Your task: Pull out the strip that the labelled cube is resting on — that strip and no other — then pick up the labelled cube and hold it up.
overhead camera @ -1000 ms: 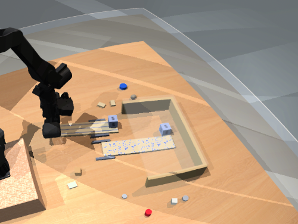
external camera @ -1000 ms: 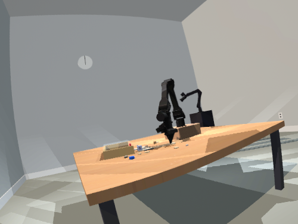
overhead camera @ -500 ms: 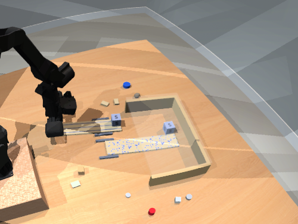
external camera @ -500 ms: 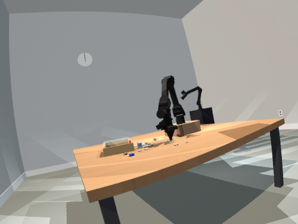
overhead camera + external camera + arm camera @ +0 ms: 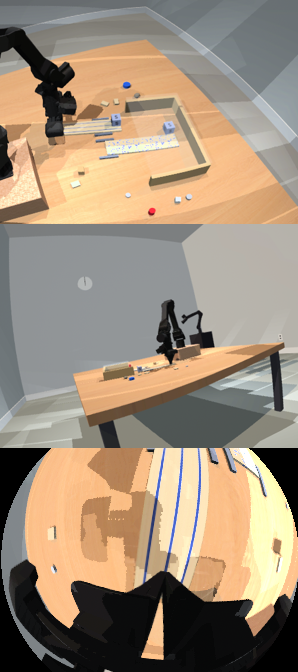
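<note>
On striped strip (image 5: 89, 127) (image 5: 172, 513), a pale blue cube (image 5: 115, 120) (image 5: 139, 369) marked S.

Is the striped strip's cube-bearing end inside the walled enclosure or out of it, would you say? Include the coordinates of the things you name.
Out: that end lies left of the walls (image 5: 191, 131) in the top view.

The striped strip's (image 5: 92, 127) (image 5: 172, 513) near end is hidden behind the fingers.

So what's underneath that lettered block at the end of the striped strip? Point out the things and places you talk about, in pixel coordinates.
The lettered block (image 5: 116, 120) (image 5: 139, 369) sits on the far end of the striped strip (image 5: 86, 127) (image 5: 172, 513). The patch right beneath it is covered, so it can't be seen.
</note>
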`<action>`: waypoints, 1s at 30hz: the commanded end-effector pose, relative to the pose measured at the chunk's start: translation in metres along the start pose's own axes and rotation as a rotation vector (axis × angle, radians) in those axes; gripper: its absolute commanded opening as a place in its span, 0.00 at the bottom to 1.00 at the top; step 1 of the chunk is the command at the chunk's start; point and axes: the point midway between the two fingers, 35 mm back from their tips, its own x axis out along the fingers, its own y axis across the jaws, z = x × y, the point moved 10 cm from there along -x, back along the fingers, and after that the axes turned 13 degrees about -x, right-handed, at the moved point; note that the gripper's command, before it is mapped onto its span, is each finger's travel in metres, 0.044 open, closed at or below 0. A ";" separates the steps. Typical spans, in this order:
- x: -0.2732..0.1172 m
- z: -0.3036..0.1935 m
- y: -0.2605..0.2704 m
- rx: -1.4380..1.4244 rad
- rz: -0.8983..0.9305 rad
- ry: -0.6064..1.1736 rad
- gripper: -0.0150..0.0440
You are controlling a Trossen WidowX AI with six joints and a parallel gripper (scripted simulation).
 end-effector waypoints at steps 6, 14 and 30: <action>-0.043 0.006 0.002 -0.003 -0.011 0.030 0.25; -0.042 0.026 -0.002 0.038 -0.012 0.028 0.43; -0.050 0.082 -0.016 0.040 -0.013 0.024 1.00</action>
